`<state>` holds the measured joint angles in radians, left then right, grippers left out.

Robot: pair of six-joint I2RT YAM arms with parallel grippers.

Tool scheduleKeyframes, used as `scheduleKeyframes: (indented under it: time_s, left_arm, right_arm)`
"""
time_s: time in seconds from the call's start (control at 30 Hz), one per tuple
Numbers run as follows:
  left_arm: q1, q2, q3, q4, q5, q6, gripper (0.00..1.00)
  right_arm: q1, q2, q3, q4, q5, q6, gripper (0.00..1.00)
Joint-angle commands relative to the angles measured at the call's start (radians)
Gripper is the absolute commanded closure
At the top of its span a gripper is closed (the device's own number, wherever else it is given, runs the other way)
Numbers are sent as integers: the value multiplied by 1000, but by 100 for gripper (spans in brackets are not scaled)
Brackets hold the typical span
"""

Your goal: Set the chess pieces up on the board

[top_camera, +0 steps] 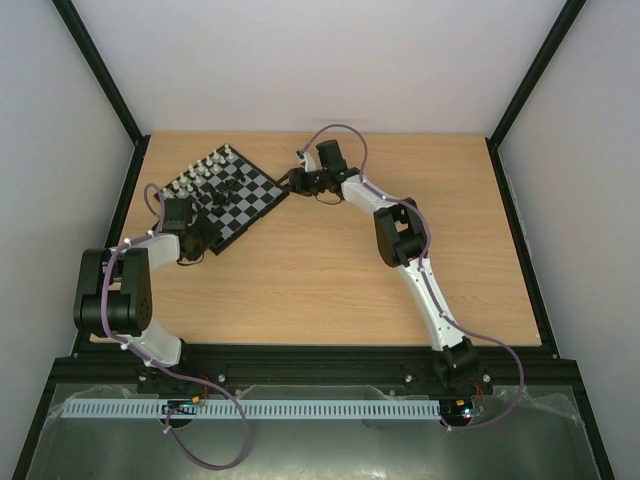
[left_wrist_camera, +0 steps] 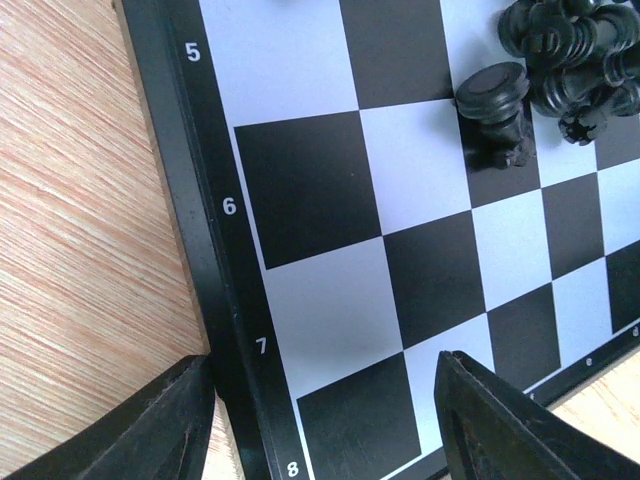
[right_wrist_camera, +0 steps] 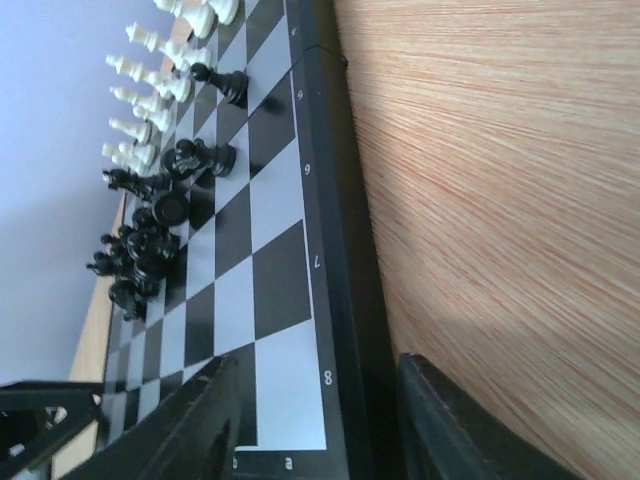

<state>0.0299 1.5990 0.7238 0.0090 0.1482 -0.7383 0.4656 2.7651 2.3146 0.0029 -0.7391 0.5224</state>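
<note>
Judging from their looks, the chess pieces (right_wrist_camera: 140, 250) will be light, hard and smooth, far smaller than either gripper and quick to topple or skid. Each wants taking in a fine pinch around its narrow stem above the base, with the jaws brought nearly together first. The board (top_camera: 250, 195) seems thin, stiff and light too, and likely to slide on the wooden table (top_camera: 330, 270) if nudged at its rim. The left gripper (left_wrist_camera: 325, 385) stands spread across the board's numbered border by the marks seven and eight: one finger (left_wrist_camera: 150, 430) is over the wood just outside the board, the other over the squares just inside. Nothing is pinched between them; whether either pad touches the board I cannot tell. The right gripper (right_wrist_camera: 320, 385) is likewise spread, astride the border at another corner of the board beside a mark eight, one finger (right_wrist_camera: 200, 425) over the squares and its mate beyond the rim, holding no piece. Farther in, the black pieces (left_wrist_camera: 565, 55) lie heaped near the board's middle, some seemingly on their sides, with one black piece (left_wrist_camera: 495, 105) just beside the heap. The white pieces (right_wrist_camera: 150, 95) stand upright in rows along the board's edge opposite the one where both grippers are.
</note>
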Motion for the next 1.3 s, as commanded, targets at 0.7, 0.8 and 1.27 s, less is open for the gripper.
scheduleKeyframes:
  time_s: [0.7, 0.8, 1.27]
  left_arm:
    - [-155, -95, -83, 42, 13, 80, 47]
    - [-184, -106, -105, 46, 13, 76, 47]
    - [-326, -216, -207, 63, 82, 124, 47]
  right_arm:
    - [30, -313, -507, -355, 22, -266, 78]
    - [30, -369, -579, -384, 35, -302, 79]
    - [30, -660, -937, -508, 71, -453, 79]
